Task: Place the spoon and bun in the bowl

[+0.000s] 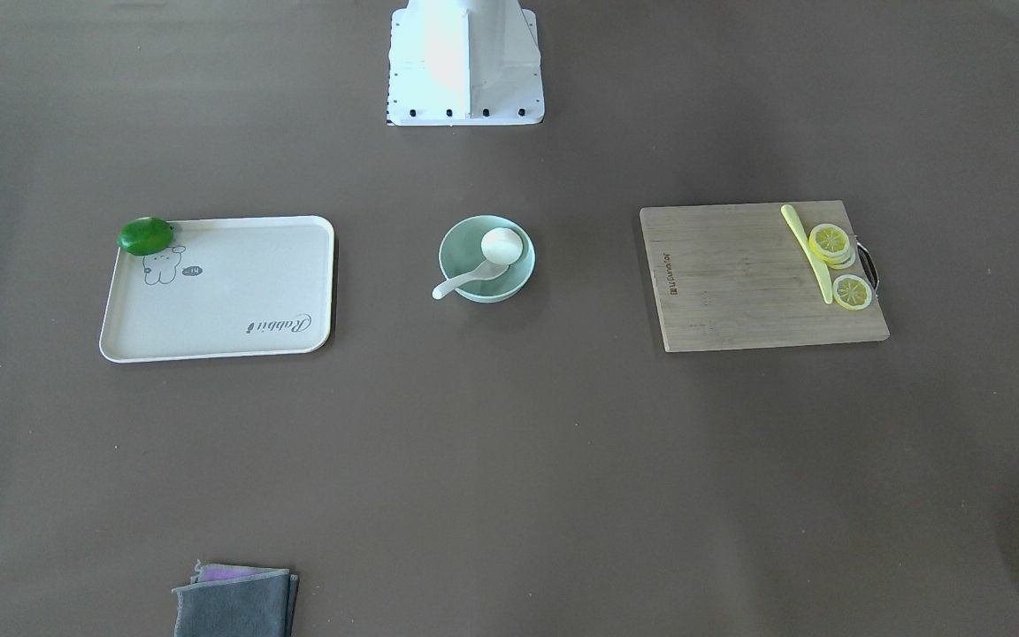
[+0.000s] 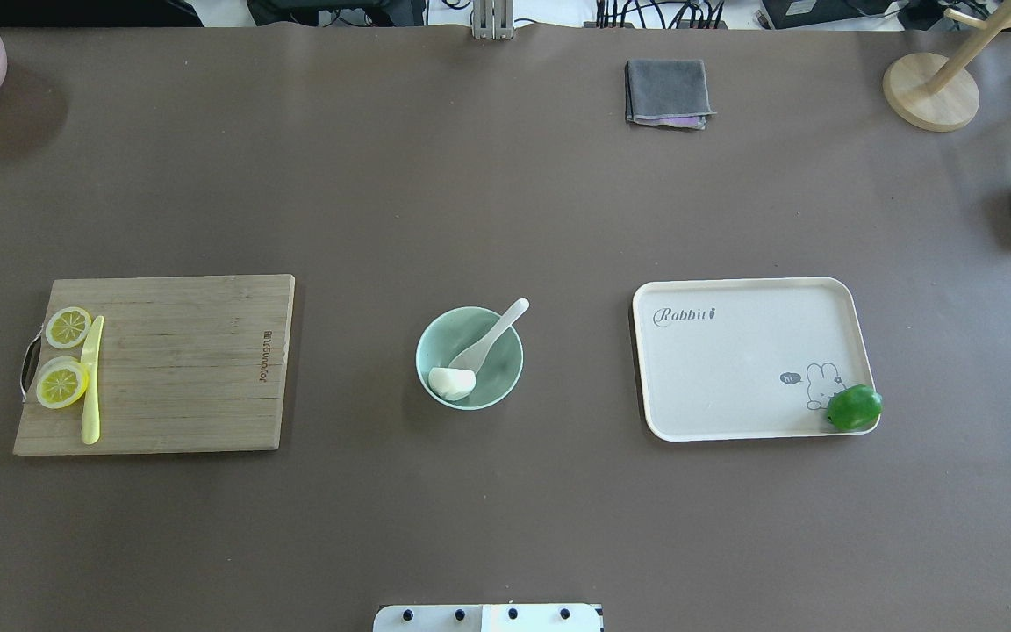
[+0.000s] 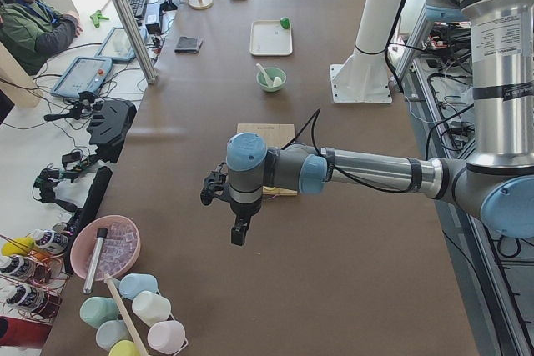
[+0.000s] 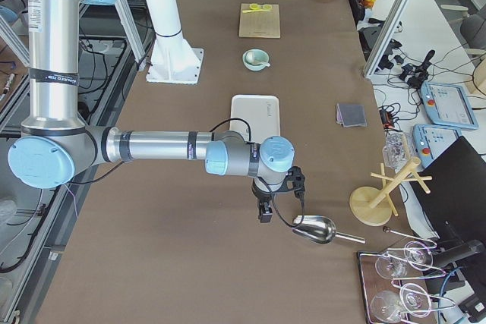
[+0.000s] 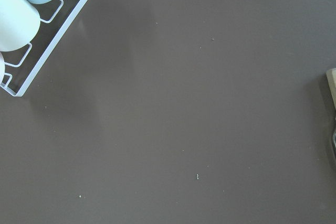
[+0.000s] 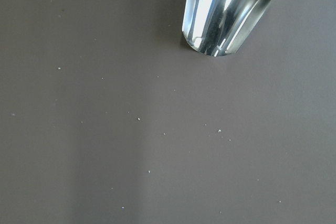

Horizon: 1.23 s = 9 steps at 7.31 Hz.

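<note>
The mint-green bowl [image 2: 500, 376] stands at the table's middle, also in the front-facing view [image 1: 511, 281]. The white bun [image 2: 452, 383] lies inside it against the near rim [image 1: 502, 245]. The white spoon [image 2: 492, 338] rests with its scoop in the bowl and its handle over the far rim [image 1: 463, 280]. The left gripper [image 3: 239, 235] hangs over bare table off the left end, far from the bowl. The right gripper [image 4: 264, 214] hangs off the right end by a metal scoop [image 4: 315, 229]. I cannot tell whether either is open or shut.
A wooden cutting board [image 2: 181, 369] with lemon slices [image 2: 64, 384] and a yellow knife [image 2: 91, 386] lies left of the bowl. A cream tray [image 2: 734, 369] with a green lime [image 2: 854, 408] lies on the right. A grey cloth [image 2: 666, 92] is at the far edge.
</note>
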### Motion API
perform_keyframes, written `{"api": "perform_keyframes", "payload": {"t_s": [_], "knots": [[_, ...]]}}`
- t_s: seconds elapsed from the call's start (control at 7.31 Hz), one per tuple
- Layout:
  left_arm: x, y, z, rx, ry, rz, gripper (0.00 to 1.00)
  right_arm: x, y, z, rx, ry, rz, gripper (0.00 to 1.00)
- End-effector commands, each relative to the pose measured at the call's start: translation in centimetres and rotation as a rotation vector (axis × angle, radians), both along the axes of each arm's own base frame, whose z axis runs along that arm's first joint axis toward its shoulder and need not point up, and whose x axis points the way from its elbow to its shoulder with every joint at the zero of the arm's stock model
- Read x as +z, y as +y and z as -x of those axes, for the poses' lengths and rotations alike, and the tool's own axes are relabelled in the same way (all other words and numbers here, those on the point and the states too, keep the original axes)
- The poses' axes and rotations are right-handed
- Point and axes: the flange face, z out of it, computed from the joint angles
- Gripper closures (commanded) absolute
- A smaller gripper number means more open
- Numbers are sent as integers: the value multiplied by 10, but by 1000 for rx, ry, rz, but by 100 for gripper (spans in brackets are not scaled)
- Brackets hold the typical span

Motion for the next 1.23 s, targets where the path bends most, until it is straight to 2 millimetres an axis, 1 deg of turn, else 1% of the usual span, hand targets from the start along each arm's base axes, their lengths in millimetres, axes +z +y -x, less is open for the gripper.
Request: {"api": "perform_keyframes", "payload": {"t_s": [0.0,1.09], "knots": [[1,2,0,-1,0,2,2,-1,0,1,-3,0,-1,0],[2,2,0,1,0,4,1,1,1,7,-15,0,2,0]]}}
